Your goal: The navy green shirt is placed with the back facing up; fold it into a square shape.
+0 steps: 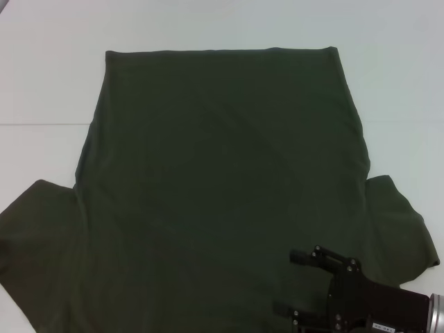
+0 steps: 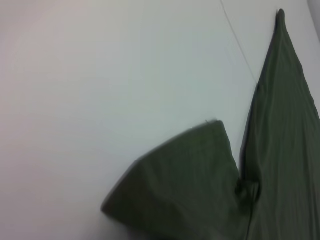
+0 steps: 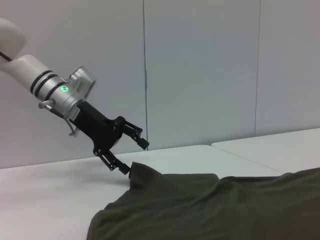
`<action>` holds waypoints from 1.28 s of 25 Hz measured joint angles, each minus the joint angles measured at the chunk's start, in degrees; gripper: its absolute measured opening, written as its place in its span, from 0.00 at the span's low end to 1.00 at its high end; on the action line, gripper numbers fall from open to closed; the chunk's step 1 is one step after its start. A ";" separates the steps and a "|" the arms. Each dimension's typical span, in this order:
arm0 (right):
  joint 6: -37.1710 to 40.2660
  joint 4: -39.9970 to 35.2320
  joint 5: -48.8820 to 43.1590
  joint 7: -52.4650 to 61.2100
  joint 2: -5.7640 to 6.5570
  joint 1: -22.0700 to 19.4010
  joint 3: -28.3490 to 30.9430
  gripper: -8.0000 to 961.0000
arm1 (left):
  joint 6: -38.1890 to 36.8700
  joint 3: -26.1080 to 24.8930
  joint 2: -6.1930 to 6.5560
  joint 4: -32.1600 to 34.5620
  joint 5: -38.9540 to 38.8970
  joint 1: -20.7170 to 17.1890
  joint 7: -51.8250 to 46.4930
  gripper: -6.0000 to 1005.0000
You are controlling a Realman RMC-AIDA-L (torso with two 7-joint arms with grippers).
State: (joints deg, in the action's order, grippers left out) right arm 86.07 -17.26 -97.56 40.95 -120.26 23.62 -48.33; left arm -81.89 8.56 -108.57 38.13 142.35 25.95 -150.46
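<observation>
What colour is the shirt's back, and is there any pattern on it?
The navy green shirt is plain dark olive green, with no print visible; the head view shows it best.

- The navy green shirt [image 1: 222, 187] is seen as matt, soft woven cloth, with faint creases across the middle of the frame.
- The table [image 1: 48, 76] is shown as smooth, matt white.
- The left gripper [image 3: 131, 155] is formed of matt black parts, behind which a glossy silver metal ring is fitted.
</observation>
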 joint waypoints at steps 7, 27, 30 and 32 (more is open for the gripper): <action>-0.10 0.04 0.00 0.00 -0.02 0.02 0.18 0.93 | 1.50 0.58 0.10 -0.45 -0.07 0.43 0.16 0.88; -0.11 0.21 0.00 0.00 0.02 0.31 0.17 0.93 | 7.68 3.76 -1.19 -1.65 -0.23 1.44 1.25 0.88; -0.04 0.21 0.00 0.00 0.02 0.32 0.17 0.93 | 8.58 3.75 -1.26 -2.55 -0.24 2.15 1.87 0.88; -0.01 0.21 0.00 0.00 0.02 0.30 0.17 0.93 | 8.98 3.74 -1.36 -2.75 -0.24 2.41 1.96 0.88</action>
State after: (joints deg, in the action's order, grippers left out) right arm 86.06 -17.05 -97.56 40.96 -120.23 23.93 -48.16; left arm -72.91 12.30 -109.93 35.39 142.11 28.35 -148.50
